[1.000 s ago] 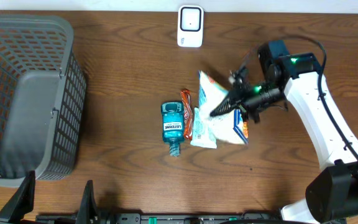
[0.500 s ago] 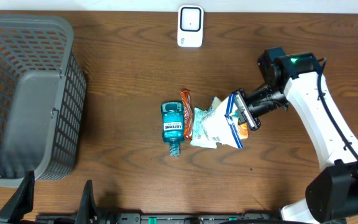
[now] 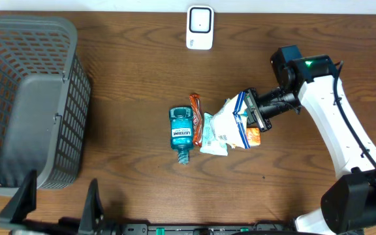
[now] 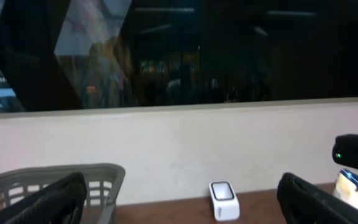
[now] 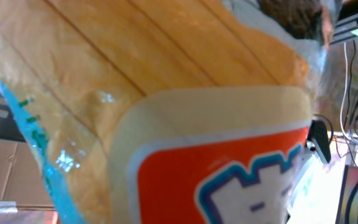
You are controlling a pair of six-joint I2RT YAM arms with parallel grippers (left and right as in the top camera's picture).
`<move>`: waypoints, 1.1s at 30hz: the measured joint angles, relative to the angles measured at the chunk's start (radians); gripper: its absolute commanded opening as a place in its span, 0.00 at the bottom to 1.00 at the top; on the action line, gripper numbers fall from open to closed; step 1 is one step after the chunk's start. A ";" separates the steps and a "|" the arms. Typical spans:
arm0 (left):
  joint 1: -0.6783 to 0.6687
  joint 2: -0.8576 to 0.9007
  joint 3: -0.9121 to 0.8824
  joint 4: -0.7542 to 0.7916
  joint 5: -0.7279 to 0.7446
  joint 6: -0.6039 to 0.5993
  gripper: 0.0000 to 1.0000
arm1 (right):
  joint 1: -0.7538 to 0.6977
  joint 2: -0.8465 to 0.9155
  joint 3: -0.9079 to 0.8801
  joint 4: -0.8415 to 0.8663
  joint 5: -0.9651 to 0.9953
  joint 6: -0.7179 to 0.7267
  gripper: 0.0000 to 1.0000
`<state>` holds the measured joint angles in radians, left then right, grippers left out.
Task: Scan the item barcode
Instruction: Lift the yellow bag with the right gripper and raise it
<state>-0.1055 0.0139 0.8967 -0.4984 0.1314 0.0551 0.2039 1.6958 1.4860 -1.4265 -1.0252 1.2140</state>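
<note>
Jaws pinched tight, the right gripper (image 3: 252, 112) holds a crinkly plastic packet (image 3: 234, 130) at mid-table, near a teal bottle (image 3: 181, 132) and well apart from the rounded white scanner (image 3: 200, 27). The left gripper (image 3: 57, 209) stands wide and empty.

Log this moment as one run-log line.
right gripper: shut on snack bag | left gripper: open, empty | scanner: far table edge, bag not at it | scan: not yet done
</note>
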 measured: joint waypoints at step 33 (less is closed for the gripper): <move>0.000 0.000 -0.660 0.315 0.133 -0.238 0.98 | 0.000 0.000 0.000 0.090 0.090 0.007 0.01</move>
<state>-0.1055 0.0135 0.2363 -0.1829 0.2642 -0.1833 0.2039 1.6958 1.4860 -1.3365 -0.9348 1.2209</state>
